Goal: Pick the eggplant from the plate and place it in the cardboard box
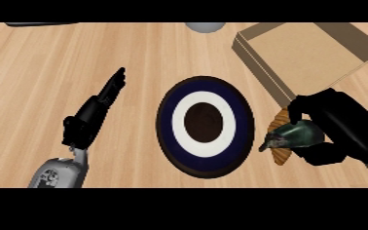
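Note:
A dark eggplant (pixel 293 135) with a greenish sheen sits in my right hand (pixel 336 126), whose fingers curl round it just right of the plate. The plate (pixel 170 122) is dark blue with a white ring and a dark centre, and nothing lies on it. An open cardboard box (pixel 302 48) stands at the upper right, beyond the right hand. My left hand (pixel 92 114) rests open to the left of the plate, fingers straight and pointing away.
A brown ridged object (pixel 282 156) lies on the counter under the eggplant, beside the plate's right edge. A grey round object (pixel 206 27) shows at the top edge, and a dark object (pixel 36 24) at the top left.

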`<move>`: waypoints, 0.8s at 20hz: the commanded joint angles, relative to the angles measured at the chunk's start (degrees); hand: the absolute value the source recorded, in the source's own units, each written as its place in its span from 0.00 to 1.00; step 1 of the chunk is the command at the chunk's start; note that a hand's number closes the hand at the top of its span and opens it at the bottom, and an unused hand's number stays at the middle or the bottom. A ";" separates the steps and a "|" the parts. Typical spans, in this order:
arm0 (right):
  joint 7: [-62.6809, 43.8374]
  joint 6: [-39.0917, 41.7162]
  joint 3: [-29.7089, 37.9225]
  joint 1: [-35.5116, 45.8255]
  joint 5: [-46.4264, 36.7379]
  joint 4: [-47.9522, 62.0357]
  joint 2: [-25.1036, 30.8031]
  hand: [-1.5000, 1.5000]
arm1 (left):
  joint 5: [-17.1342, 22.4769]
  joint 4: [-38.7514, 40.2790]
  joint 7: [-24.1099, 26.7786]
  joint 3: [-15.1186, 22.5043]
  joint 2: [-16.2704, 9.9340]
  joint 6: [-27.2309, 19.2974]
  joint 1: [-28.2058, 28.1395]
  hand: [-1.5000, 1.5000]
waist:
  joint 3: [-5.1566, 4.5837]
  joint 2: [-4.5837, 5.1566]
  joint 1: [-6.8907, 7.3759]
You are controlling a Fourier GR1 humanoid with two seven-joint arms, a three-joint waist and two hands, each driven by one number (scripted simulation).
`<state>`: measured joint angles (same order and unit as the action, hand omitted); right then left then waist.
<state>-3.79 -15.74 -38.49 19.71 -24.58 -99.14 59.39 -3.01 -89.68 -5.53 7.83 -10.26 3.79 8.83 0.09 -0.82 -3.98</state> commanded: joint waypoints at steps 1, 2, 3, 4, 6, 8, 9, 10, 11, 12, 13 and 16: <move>8.27 -4.09 8.04 -8.73 7.86 -9.57 11.17 1.00 | 0.58 0.11 1.81 -1.18 -1.37 1.15 -1.80 0.50 | -0.07 -0.06 -0.17; 5.72 -2.84 9.18 -10.32 9.85 -14.72 12.77 1.00 | 0.18 -0.44 0.46 -0.56 -0.70 0.78 -0.68 0.50 | -0.11 -0.14 -0.20; 9.68 -4.23 11.63 -12.49 13.53 -14.04 13.96 1.00 | 0.02 -1.70 0.69 0.06 -1.08 1.15 -3.37 0.50 | -0.04 -0.17 -0.04; 9.15 -4.53 13.29 -14.04 15.22 -17.06 15.07 1.00 | 0.90 -1.64 -1.69 -1.19 -1.22 1.15 -0.78 0.50 | -0.06 -0.15 -0.24; 11.47 -5.59 19.41 -15.37 22.13 -17.22 16.48 1.00 | 0.60 0.14 2.68 -1.17 -1.24 1.49 -2.92 0.50 | -0.08 -0.15 -0.81; 12.32 -4.21 25.57 -16.99 27.72 -17.76 19.80 1.00 | 0.05 -0.24 -0.56 -1.46 -0.53 -0.01 -0.83 0.50 | -0.03 -0.26 -1.19; 11.61 -4.52 28.20 -18.20 29.57 -16.72 19.83 1.00 | 2.42 0.15 1.51 -3.43 -2.87 3.03 -1.61 0.50 | -0.07 -0.13 -0.58; 13.02 -4.66 29.84 -21.01 31.30 -17.58 20.09 1.00 | 0.21 0.00 -0.81 -1.75 -0.56 0.24 0.29 0.50 | -0.02 -0.27 -1.45; 10.10 -3.52 31.21 -20.86 33.89 -19.64 19.28 1.00 | -1.18 -0.05 0.34 0.20 0.91 -0.53 -1.15 0.50 | -0.08 -0.08 -0.25; 12.55 -2.23 34.50 -23.01 36.21 -16.64 20.42 1.00 | 0.07 -0.37 3.87 -1.13 -1.45 1.83 -4.06 0.50 | -0.07 -0.15 -0.29; 10.57 0.14 37.04 -21.83 38.83 -15.94 20.74 1.00 | 0.07 1.42 2.12 -0.94 -0.65 1.92 -0.77 0.50 | -0.10 0.17 0.46; 10.44 2.37 44.71 -25.59 40.99 -15.29 20.99 1.00 | -1.42 -1.13 2.84 0.64 0.71 0.36 -4.75 0.50 | -0.10 0.04 0.91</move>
<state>7.11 -16.72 -2.85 -2.67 10.36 -114.84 78.88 -3.64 -90.08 -4.01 7.67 -10.07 4.44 6.73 0.02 -0.81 -3.68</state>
